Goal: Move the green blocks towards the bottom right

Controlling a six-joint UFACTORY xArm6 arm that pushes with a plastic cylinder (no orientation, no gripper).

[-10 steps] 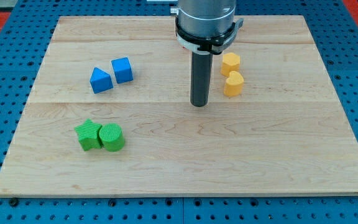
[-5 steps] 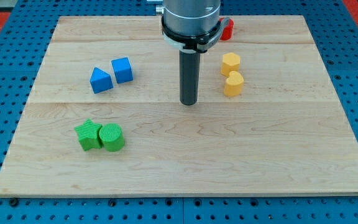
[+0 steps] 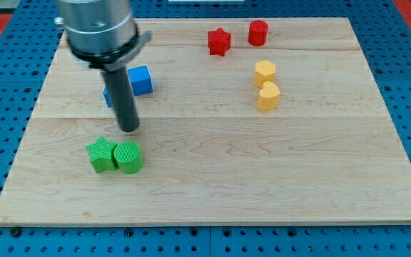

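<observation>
Green blocks, a ribbed star (image 3: 101, 155) and a ribbed cylinder (image 3: 128, 158), sit touching near the wooden board's (image 3: 298, 171) seven o'clock area. My tip (image 3: 129, 129), a bare rod grasping nothing, stands just beside them at twelve o'clock, apart.

— What did the arm look like above the wooden board (image 3: 277, 178)?
— A broad grey metal cylinder, blurred, ringed low down by a black collar with a thin pale band and a small lug jutting out on the view's right.
— And under the collar?
— A straight dark rod, smooth and round, narrower than the housing, ending in my tip (image 3: 129, 130), flat and blunt.
</observation>
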